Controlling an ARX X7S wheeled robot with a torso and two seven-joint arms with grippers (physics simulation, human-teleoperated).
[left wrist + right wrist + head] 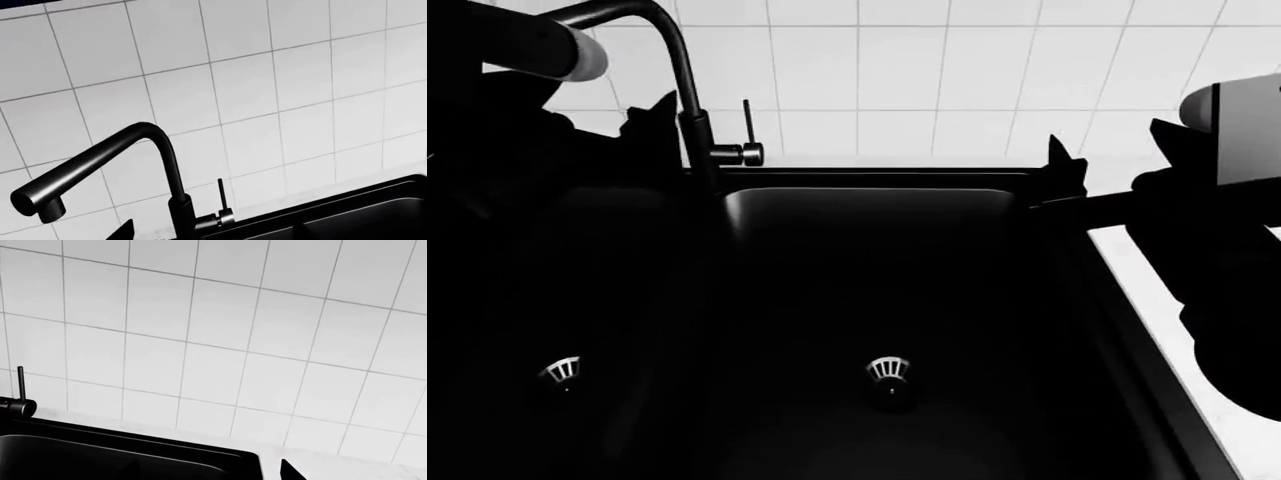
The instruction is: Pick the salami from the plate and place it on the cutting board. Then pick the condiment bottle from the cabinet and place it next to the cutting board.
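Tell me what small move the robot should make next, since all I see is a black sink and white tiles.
Probably turn the head or base to look around. The head view shows only the black double-basin sink, the black curved faucet and the white tiled wall; neither wrist view adds more. No salami, plate, cutting board or cabinet is visible, so nothing can be grasped yet.

I look down into a double sink [868, 300] set against a tiled wall [961, 70].

Its faucet [681, 90] stands behind the divider with a lever [747, 130] just beside it; one drain [888, 372] sits in each basin; countertop [1174, 310] lies to the right.
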